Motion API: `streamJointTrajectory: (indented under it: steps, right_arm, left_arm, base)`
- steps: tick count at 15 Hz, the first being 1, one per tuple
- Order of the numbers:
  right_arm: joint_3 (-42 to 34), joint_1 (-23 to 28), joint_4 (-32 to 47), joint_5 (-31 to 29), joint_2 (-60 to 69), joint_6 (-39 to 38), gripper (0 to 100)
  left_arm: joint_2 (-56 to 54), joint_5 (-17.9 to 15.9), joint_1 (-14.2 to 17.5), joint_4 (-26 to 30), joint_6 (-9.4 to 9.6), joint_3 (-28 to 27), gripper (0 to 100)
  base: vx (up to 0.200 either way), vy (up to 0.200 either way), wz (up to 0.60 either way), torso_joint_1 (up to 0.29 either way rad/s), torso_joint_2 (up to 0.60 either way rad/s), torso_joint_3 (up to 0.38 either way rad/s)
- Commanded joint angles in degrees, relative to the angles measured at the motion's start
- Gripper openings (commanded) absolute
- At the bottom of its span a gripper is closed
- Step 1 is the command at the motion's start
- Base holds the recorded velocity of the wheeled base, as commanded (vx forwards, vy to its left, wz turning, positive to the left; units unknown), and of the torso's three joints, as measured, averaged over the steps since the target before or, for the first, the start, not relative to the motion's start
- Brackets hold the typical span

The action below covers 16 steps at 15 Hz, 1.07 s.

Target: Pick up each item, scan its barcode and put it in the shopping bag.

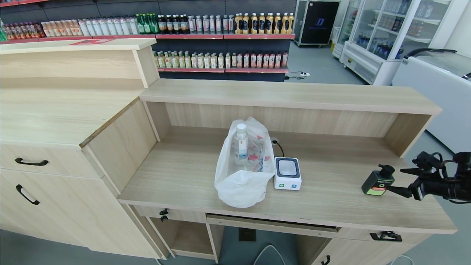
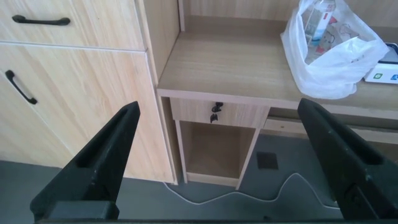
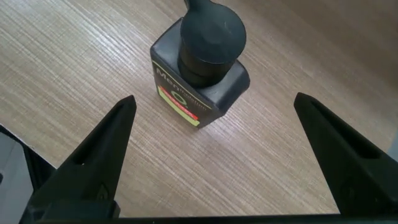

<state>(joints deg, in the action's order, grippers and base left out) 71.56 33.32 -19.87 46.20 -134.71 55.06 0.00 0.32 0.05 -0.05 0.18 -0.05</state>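
The job is looking about half done. A clear bottle with a white cap (image 1: 241, 143) is standing inside the white plastic shopping bag (image 1: 241, 180), which is sitting open in the middle of the pale wooden counter (image 1: 176, 176), so I am taking that item as finished.

A dark squat bottle with a black pump top (image 1: 378, 180) is waiting upright near the counter's right end, well apart from the bag, neither scanned nor bagged. The right gripper (image 1: 399, 180) is hovering just beside it with its fingers spread wide, holding nothing; its wrist camera is showing the bottle lying between the two fingers but not touching them. Grasping, scanning and bagging are all remaining for this one.

The left gripper (image 2: 219, 106) is hanging wide apart and empty off the counter's left end, above the top.

The white box scanner (image 1: 287, 173) is sitting just beside the bag on its right, a black cable (image 1: 278, 147) trailing behind it. It is standing between the dark bottle and the bag, and the counter's raised back ledge (image 1: 294, 97) is overhanging the rear.
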Motion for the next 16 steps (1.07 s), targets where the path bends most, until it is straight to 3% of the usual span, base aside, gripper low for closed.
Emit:
streamJointTrajectory:
  steps: [1,16]
  right_arm:
    - [0.6,-0.8,0.0,-0.1,-1.3,0.0,100]
    - [4.5,-5.1,-0.3,-0.3,-5.9,0.5,100]
  left_arm:
    - [0.0,0.0,0.0,0.0,-0.01,0.0,100]
    - [0.0,0.0,0.0,0.0,-0.01,0.0,100]
  base:
    - [0.0,0.0,0.0,0.0,0.0,0.0]
    - [0.0,0.0,0.0,0.0,0.0,0.0]
